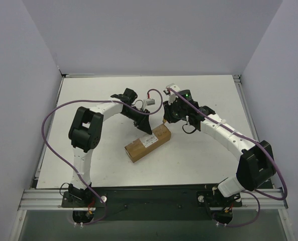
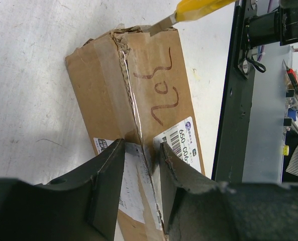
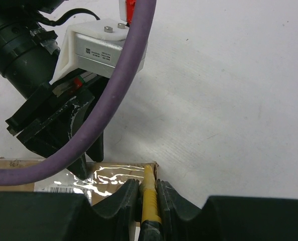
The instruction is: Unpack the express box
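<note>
Left fingers (image 2: 106, 193), parted, press on the express box (image 2: 161, 95) astride its taped seam (image 2: 131, 95), while right fingers (image 3: 119, 203) clamp a yellow knife (image 3: 149, 201), blade tip at the box end just ahead of them.

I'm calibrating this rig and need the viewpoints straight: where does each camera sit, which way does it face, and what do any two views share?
Top external: above and behind the bases, looking down at the table, the left arm, the right arm and the express box.
Left wrist: on the left arm, looking along the box; left gripper open over its taped seam.
Right wrist: on the right arm, looking down at the box's end; right gripper clamps the utility knife.
Shared: both wrist views show box and knife.
</note>
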Robot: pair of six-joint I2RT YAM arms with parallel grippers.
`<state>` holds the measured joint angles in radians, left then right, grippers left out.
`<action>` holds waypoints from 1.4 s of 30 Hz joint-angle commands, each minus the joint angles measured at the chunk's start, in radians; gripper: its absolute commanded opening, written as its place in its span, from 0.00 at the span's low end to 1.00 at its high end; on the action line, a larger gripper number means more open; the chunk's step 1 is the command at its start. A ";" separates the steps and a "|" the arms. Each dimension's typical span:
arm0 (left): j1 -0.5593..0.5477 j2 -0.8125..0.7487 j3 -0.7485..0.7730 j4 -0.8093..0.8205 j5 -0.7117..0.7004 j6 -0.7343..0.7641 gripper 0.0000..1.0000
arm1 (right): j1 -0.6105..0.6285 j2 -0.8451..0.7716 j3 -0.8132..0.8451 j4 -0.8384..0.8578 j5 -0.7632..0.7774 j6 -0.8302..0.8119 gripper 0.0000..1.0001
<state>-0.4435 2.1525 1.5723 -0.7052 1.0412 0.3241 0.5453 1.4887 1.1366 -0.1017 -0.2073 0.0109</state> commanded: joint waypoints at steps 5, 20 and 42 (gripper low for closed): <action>-0.012 0.012 -0.020 0.024 -0.099 0.026 0.41 | 0.010 0.016 0.000 0.005 0.065 -0.028 0.00; -0.012 0.021 -0.018 0.029 -0.099 0.015 0.40 | 0.012 0.036 -0.011 -0.012 0.043 -0.025 0.00; -0.017 0.033 -0.024 0.098 -0.130 -0.101 0.31 | 0.048 0.016 0.012 -0.173 0.106 -0.011 0.00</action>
<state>-0.4458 2.1529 1.5723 -0.6796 1.0294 0.2420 0.5739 1.5291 1.1244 -0.1474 -0.1314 -0.0032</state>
